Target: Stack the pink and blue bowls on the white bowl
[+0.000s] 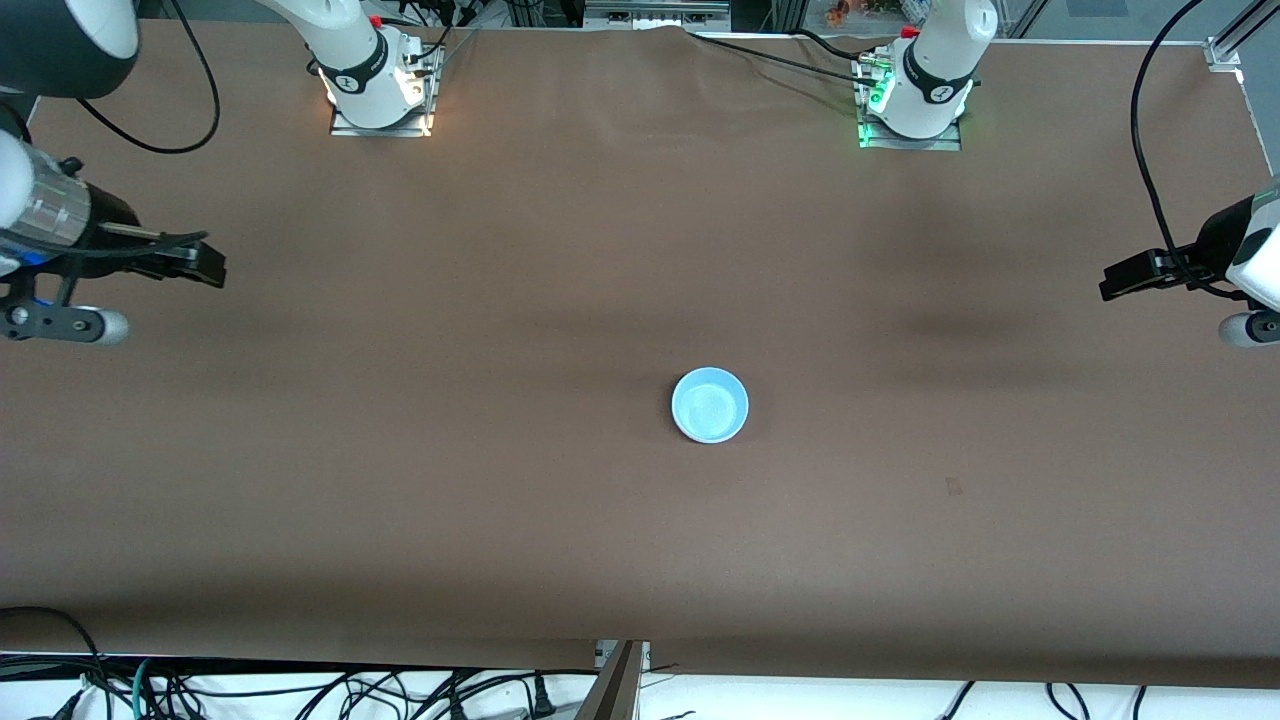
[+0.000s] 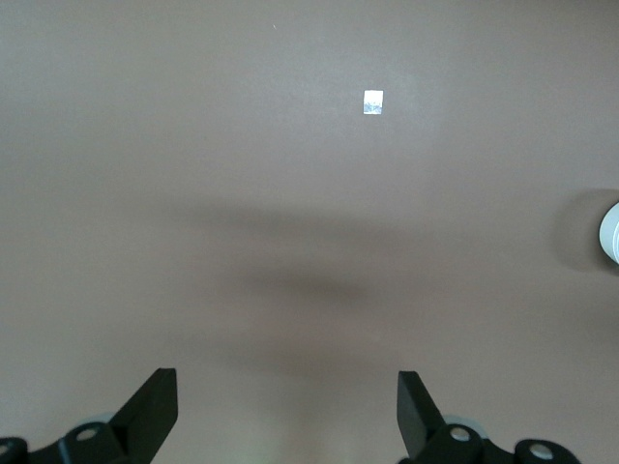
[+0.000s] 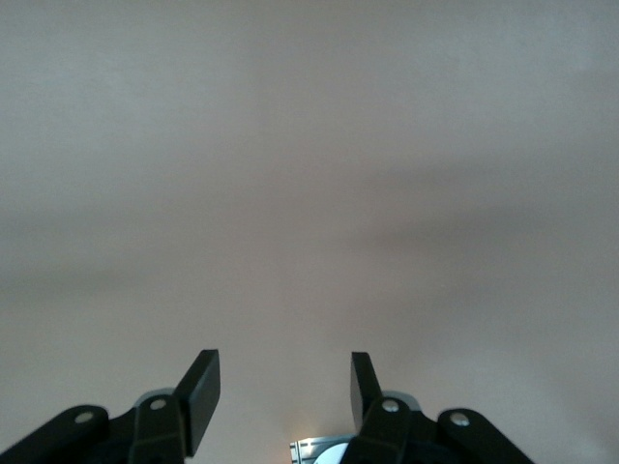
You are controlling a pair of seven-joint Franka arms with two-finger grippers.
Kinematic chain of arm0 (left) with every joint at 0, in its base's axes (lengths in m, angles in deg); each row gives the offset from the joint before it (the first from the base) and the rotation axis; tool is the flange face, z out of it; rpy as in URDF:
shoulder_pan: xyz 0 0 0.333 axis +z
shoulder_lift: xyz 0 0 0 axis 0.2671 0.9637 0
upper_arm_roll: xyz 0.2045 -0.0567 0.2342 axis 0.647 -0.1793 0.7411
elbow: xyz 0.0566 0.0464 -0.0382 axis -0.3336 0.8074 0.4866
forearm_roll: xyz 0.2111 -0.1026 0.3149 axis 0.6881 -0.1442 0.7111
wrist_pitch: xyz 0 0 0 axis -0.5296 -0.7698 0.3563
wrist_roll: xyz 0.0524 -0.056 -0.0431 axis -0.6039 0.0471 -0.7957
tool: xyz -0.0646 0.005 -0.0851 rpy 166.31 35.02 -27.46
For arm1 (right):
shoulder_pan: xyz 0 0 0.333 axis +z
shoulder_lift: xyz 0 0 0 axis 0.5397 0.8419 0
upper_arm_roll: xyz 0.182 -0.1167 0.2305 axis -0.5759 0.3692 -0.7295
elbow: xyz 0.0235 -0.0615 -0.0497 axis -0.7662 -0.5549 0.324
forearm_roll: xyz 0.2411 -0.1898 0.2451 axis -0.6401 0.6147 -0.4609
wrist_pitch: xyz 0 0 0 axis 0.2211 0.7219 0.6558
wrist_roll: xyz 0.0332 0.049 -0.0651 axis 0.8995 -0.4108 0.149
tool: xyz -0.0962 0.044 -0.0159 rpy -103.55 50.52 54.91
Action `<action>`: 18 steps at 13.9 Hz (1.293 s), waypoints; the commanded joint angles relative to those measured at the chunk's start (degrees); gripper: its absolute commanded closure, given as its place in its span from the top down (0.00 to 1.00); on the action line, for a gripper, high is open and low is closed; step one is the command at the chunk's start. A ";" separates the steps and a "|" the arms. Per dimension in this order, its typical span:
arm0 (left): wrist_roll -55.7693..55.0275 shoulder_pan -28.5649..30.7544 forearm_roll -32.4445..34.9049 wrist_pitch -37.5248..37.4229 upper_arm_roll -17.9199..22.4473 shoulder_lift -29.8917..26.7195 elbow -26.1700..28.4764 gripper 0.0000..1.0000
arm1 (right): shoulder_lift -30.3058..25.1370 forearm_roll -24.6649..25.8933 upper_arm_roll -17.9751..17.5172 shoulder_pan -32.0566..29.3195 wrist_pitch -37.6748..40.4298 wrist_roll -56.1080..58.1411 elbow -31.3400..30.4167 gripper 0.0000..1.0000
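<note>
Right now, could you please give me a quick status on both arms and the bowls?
Left gripper open, empty, over its table end. Right gripper open, empty, over its end. Blue bowl mid-table, on top; pink and white not separately visible. Nothing in the way.

text: none legible | arm bases (image 1: 378, 75): round emblems, possibly logos, too small to read
</note>
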 commanded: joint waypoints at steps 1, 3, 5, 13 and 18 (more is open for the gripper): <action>1.24 0.37 -0.87 -1.34 -0.02 0.67 -1.78 1.00 | -11.69 -0.80 0.91 0.55 -9.78 1.37 -18.24 0.63; 1.24 0.37 -0.87 -1.34 -0.02 0.67 -1.78 1.00 | -19.34 -0.19 1.00 0.55 -16.73 1.37 -29.68 0.68; 1.24 0.37 -0.87 -1.34 -0.02 0.67 -1.78 1.00 | -24.98 0.16 1.09 0.55 -21.48 1.37 -38.04 0.70; 1.24 0.37 -0.88 -1.34 -0.02 0.67 -1.69 1.00 | -31.25 1.30 5.47 0.55 -25.11 1.80 -46.34 0.90; 1.24 0.37 -0.87 -1.34 -0.02 0.67 -1.70 1.00 | -30.46 4.29 7.15 0.63 -24.85 6.81 -44.24 0.99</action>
